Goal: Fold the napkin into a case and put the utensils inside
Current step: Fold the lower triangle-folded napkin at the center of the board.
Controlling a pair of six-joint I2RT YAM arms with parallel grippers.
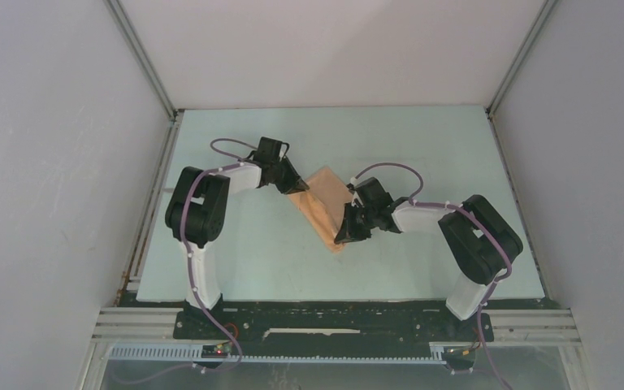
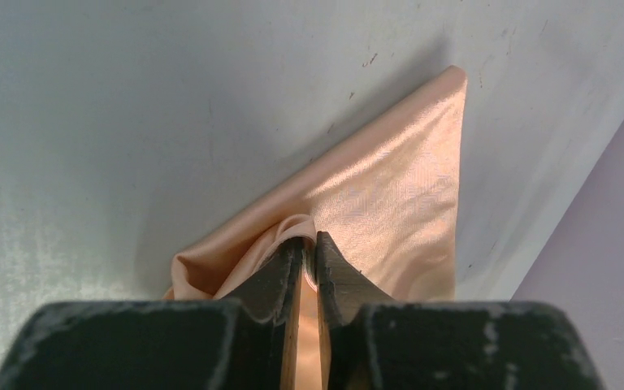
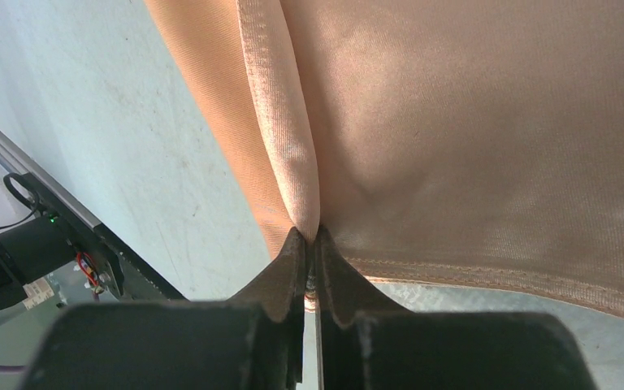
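Two arms reach inward, elbows out, wrists dipped low over the pale tabletop [image 1: 244, 260]. Seen from above, the right wrist hides the near end of the shiny peach cloth napkin [image 2: 390, 195]; the wrist views cut it off. Ahead of the left fingers [image 2: 320, 246] it fans out, a bunched fold clamped between them. The right fingers [image 3: 300, 246] pinch a raised crease by the hem.

- The table [image 1: 244, 260] is pale greenish white with small dark marks, and fills the middle of the top view.
- Plain grey walls [image 1: 49, 162] stand at the left, right and back.
- A metal rail [image 1: 130, 323] runs along the bottom.
- A white slotted duct [image 1: 317, 355] lies below it.
- A small loop of red wire shows at the lower left.
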